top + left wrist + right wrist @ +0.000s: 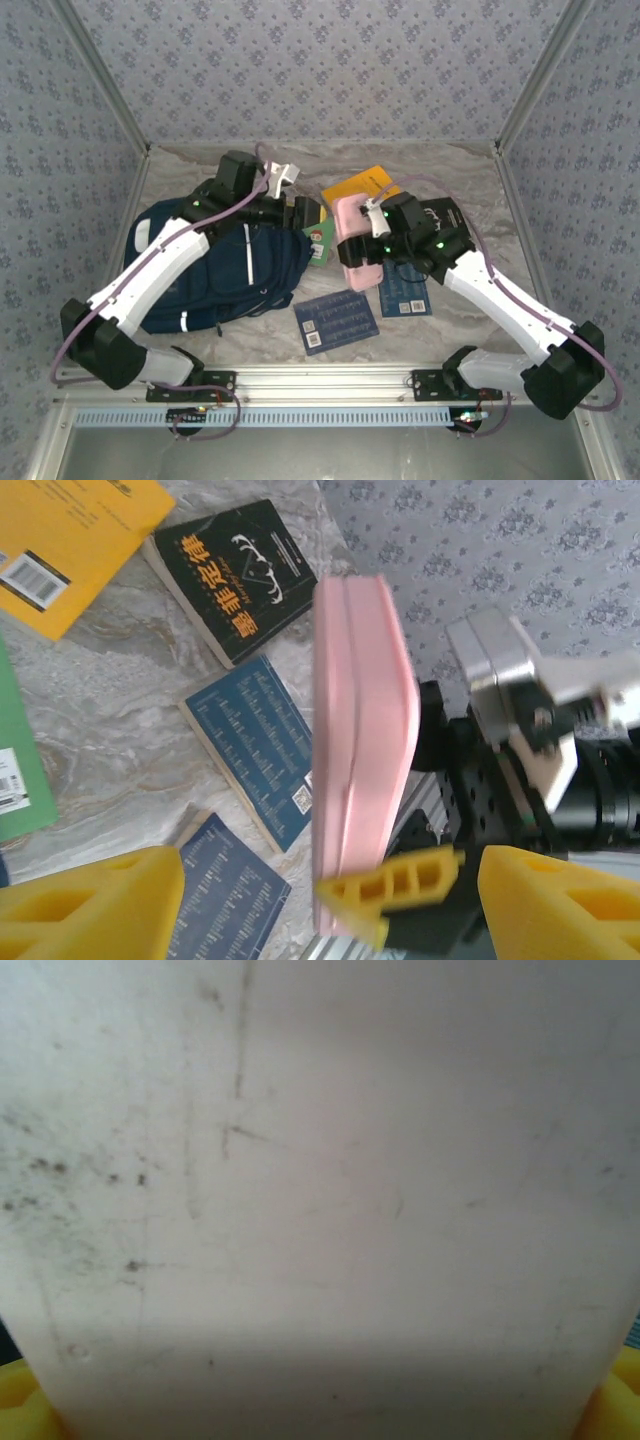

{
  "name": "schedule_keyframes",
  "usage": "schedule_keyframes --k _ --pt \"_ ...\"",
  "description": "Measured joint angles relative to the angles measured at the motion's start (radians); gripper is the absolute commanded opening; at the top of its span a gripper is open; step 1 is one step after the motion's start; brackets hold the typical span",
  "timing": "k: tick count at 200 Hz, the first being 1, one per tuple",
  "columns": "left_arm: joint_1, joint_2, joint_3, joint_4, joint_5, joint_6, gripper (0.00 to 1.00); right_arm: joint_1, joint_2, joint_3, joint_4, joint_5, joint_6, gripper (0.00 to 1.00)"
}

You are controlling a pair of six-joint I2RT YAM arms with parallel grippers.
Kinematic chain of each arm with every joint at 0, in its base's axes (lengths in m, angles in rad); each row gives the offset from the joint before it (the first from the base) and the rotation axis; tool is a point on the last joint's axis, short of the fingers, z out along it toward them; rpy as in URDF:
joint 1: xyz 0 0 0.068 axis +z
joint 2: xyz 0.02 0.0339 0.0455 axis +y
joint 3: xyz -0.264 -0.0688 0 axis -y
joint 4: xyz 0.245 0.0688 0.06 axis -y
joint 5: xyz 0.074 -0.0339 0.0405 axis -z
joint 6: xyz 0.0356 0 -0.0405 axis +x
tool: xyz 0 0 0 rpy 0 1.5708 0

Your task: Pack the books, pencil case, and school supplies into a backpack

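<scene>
On the left the navy backpack (265, 265) lies flat on the marbled table (460, 165), and the left arm reaches across it toward the middle. The left gripper (303, 212) hangs just past the bag's right edge. From its wrist, its two yellow fingers (90, 905) stand wide apart and grip nothing, so it is open. Just beside it the small green book (318, 245) lies against the backpack's right side. In front, nearer the arm bases, one dark blue book (337, 322) lies flat with its white print up.

Next comes the pink pencil case (352, 262), a flat oblong case in the middle of the table. The right gripper (372, 232) is clamped on it. From the left wrist the case shows edge-on, with a yellow finger (395, 885) pressed against its end. From the right wrist its pale, scuffed face sits tight between the fingertips (15, 1410). Whether the case touches the table I cannot tell.

Behind it the orange book (362, 185) lies flat toward the back wall. A second dark blue book (405, 293) lies just right of the case, partly under the right arm. The black book (447, 213) with orange lettering lies flat beyond it, also partly under that arm.
</scene>
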State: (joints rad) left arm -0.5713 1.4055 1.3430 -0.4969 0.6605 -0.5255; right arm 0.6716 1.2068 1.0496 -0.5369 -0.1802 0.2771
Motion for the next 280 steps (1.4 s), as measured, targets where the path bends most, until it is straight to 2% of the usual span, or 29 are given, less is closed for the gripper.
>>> schedule_keyframes --k 30,66,102,140,150,165,203,236,256,280 --pt "-0.026 0.051 0.006 0.001 0.009 0.000 0.76 0.041 0.029 0.000 0.019 0.008 -0.009 0.74" --pt "-0.032 0.104 0.013 0.006 0.009 -0.008 0.68 0.064 0.031 0.000 0.055 0.007 -0.009 0.73" --pt "-0.042 0.138 0.023 0.033 0.027 -0.037 0.46 0.082 0.050 0.000 0.083 0.010 -0.002 0.74" --pt "-0.044 0.140 0.023 0.052 0.014 -0.047 0.30 0.089 0.061 -0.005 0.101 0.043 0.015 0.84" --pt "-0.044 0.140 0.022 0.056 0.006 -0.044 0.29 0.093 0.061 -0.005 0.105 0.056 0.022 0.88" --pt "-0.044 0.140 0.021 0.068 0.001 -0.045 0.27 0.100 0.055 -0.012 0.120 0.087 0.034 1.00" --pt "-0.022 0.120 -0.014 0.146 0.019 -0.111 0.23 0.106 -0.021 -0.077 0.187 0.148 0.087 1.00" --pt "0.052 0.042 -0.107 0.247 0.022 -0.197 0.22 0.107 -0.113 -0.139 0.241 0.148 0.158 1.00" --pt "0.118 -0.022 -0.183 0.322 0.018 -0.273 0.22 0.063 -0.188 -0.200 0.284 0.140 0.245 1.00" --pt "0.167 -0.078 -0.271 0.442 -0.009 -0.387 0.21 -0.002 -0.249 -0.300 0.409 0.102 0.428 1.00"
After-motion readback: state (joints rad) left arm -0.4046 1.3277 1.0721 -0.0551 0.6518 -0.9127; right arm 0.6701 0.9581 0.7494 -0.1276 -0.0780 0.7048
